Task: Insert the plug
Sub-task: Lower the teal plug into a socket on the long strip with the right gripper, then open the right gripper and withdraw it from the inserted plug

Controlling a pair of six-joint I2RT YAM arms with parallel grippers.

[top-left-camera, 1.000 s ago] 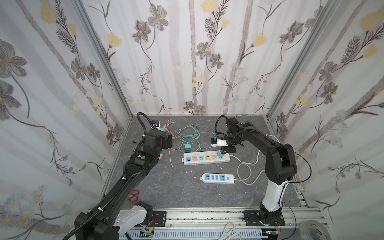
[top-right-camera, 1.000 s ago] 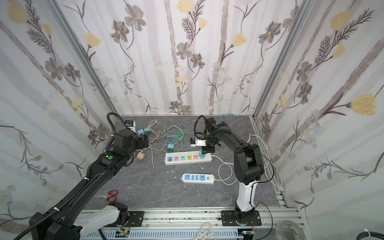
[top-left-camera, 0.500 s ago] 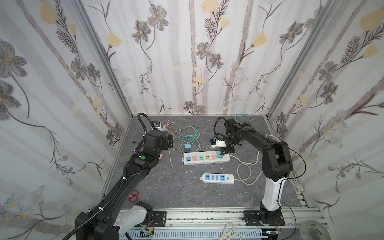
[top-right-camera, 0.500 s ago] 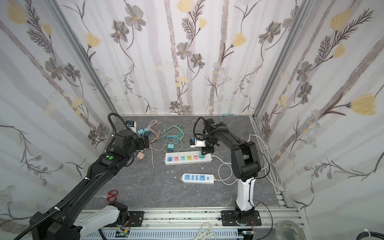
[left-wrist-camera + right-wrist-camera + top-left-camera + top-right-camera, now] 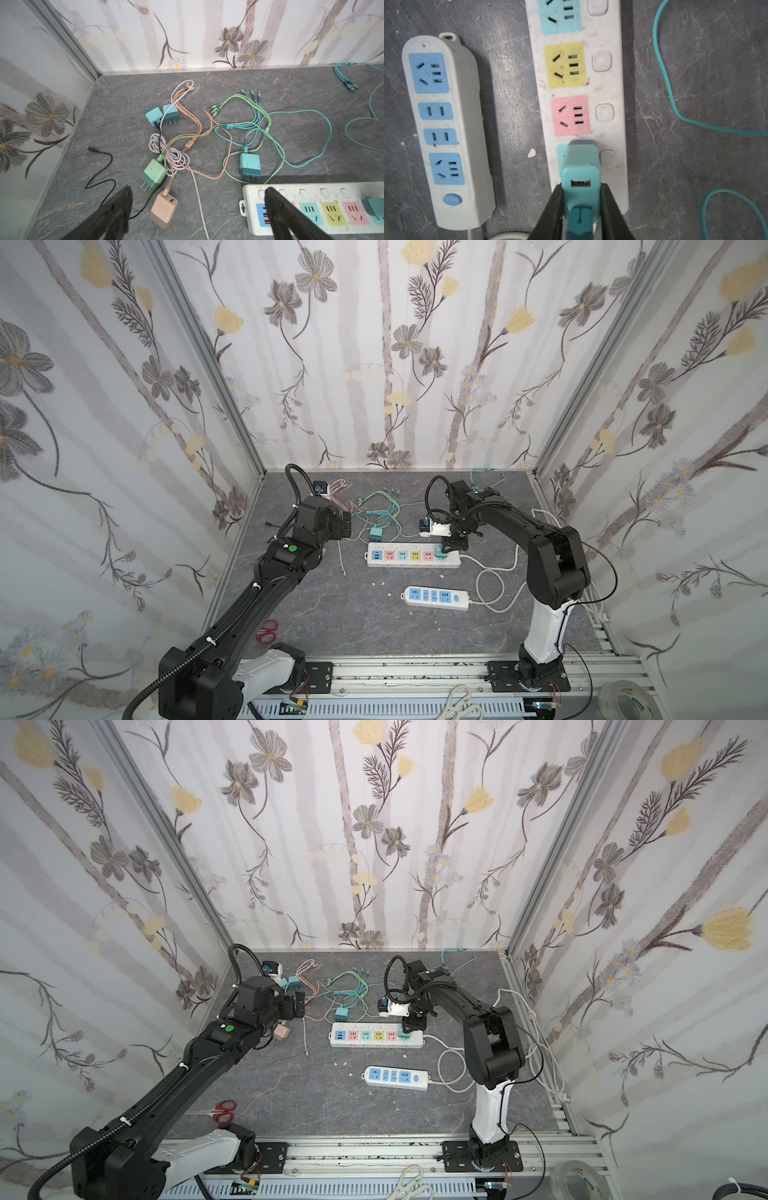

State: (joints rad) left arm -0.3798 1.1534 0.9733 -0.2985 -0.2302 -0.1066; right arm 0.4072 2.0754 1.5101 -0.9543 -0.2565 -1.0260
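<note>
A teal plug [image 5: 580,172] stands upright on the last socket at the cord end of the white power strip [image 5: 612,83], which has coloured sockets. My right gripper [image 5: 580,187] is shut on the plug, with one black finger pressed against each side. In both top views the right gripper [image 5: 451,545] [image 5: 413,1025] points down at the strip's right end [image 5: 411,564] [image 5: 374,1044]. My left gripper [image 5: 197,193] stands open and empty above the floor, between a pink charger [image 5: 164,207] and the strip's left end [image 5: 311,187]. The plug's prongs are hidden.
A second white strip [image 5: 436,597] with blue sockets lies in front of the first. Several loose chargers and tangled cables [image 5: 249,164] cover the back left of the floor. Red scissors [image 5: 266,630] lie near the front left. Walls close in on three sides.
The right arm's elbow has shifted slightly left while its gripper stayed at the strip's right end with the plug. The left arm has moved slightly right.
</note>
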